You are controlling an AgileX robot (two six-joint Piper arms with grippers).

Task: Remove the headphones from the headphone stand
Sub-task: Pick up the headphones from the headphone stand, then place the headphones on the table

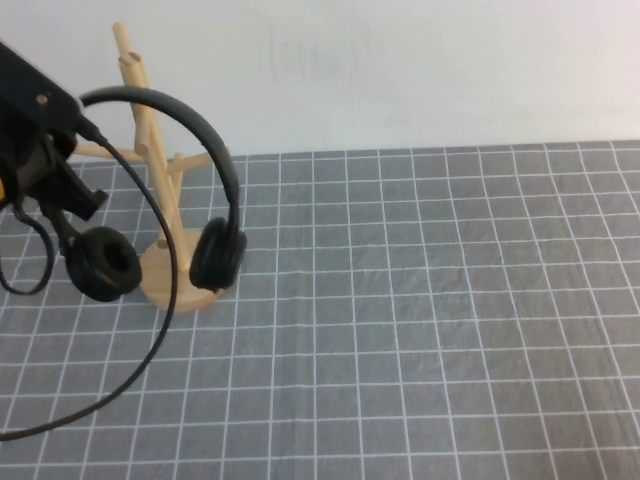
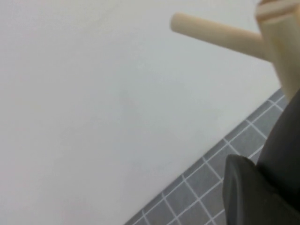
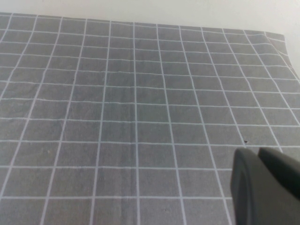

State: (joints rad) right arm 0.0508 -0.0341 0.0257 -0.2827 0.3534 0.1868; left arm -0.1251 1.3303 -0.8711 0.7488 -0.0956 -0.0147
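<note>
The black headphones [image 1: 190, 125] arch across the trunk of the light wooden headphone stand [image 1: 152, 170]. One ear cup [image 1: 103, 263] hangs left of the round base and the other [image 1: 218, 255] at its right edge. My left gripper [image 1: 75, 195] is at the far left of the high view, shut on the left side of the headband above the left cup. In the left wrist view, the left gripper [image 2: 262, 173] has one dark finger [image 2: 248, 197] against the black headband [image 2: 287, 136], with a stand peg [image 2: 215, 33] above. The right gripper [image 3: 262, 187] hovers shut over bare mat.
A grey mat with a white grid [image 1: 420, 320] covers the table up to a white wall [image 1: 400, 70] at the back. A thin black cable [image 1: 165, 310] curves from near the left arm down across the stand's base to the front left edge.
</note>
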